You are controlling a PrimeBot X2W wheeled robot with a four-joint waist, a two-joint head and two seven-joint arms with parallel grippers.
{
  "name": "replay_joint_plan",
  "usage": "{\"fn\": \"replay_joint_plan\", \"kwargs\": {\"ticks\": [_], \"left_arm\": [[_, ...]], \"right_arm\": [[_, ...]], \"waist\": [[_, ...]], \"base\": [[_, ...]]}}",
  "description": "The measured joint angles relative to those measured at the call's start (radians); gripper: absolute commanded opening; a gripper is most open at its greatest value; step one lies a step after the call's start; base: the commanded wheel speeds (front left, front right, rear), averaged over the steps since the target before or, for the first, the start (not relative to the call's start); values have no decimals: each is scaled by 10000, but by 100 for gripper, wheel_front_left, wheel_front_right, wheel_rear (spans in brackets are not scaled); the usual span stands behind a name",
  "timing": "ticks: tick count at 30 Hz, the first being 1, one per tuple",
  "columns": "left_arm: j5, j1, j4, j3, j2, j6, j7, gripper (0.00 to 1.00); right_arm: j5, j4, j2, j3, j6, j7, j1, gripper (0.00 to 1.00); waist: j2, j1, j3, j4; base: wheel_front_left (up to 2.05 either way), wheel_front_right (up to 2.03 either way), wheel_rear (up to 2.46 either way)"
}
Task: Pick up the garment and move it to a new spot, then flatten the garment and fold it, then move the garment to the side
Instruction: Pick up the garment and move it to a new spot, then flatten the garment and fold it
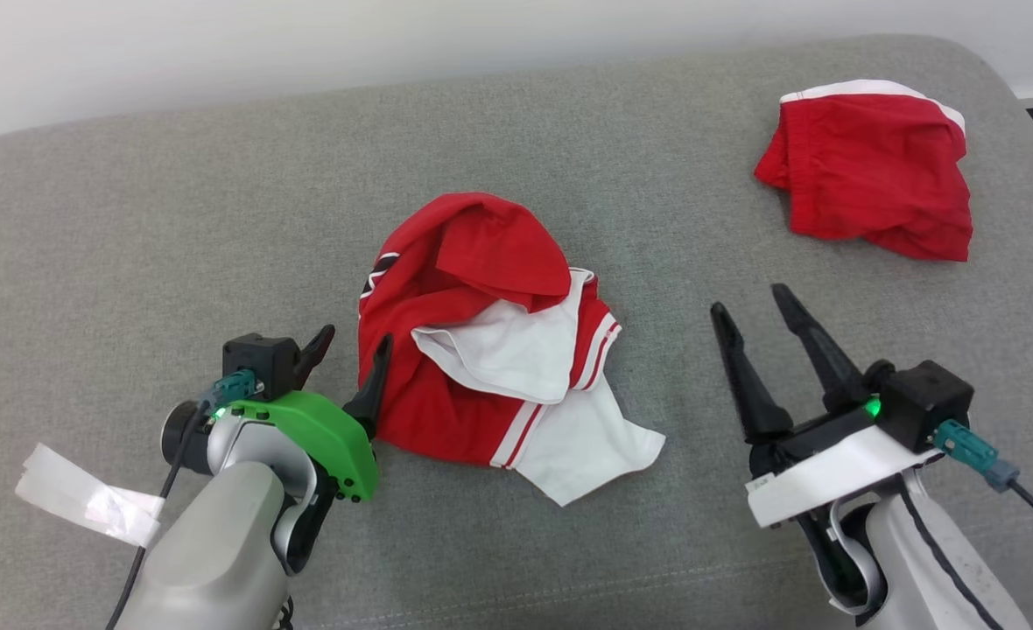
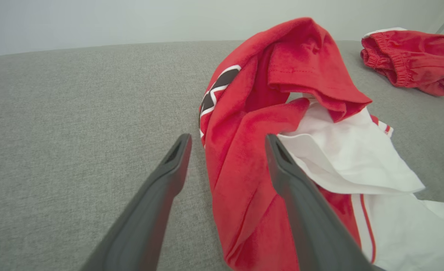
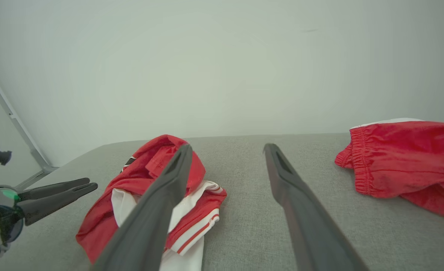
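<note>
A grey cushioned surface [image 1: 131, 219] is stretching across the whole scene. The garment [image 1: 473, 350], red with white panels and striped trim, is lying crumpled at its middle. A second red piece with a white waistband [image 1: 875, 175] is sitting bunched at the far right, well apart. The left gripper [image 1: 356, 336] is standing with its fingers spread wide, straddling the garment's left edge and clamping nothing. The right gripper [image 1: 748, 299] is hovering to the right of the garment, also spread wide and carrying nothing. A white strip of tape [image 1: 87, 499] is hanging at the near left.
</note>
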Motion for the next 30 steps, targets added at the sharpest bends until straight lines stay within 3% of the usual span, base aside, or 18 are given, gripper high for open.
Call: {"fn": "replay_joint_plan", "kwargs": {"ticks": [13,24,30], "left_arm": [[247,287,-1231,422,-21,334,-2,100],[290,402,-1910,593,-130,337,-2,100],[324,536,-2144,775,-132,337,-2,100]], "right_arm": [[-462,1246,-840,2767,2,207,-623,100],[-1151,2470,-1639,4146,2,951,-2159,100],[-1555,3129,-2029,5375,4,1413,-2863,100]], "waist": [[0,0,166,277],[0,0,608,1115],[0,0,804,1640]], "base": [[0,0,0],[0,0,0],[0,0,0]]}}
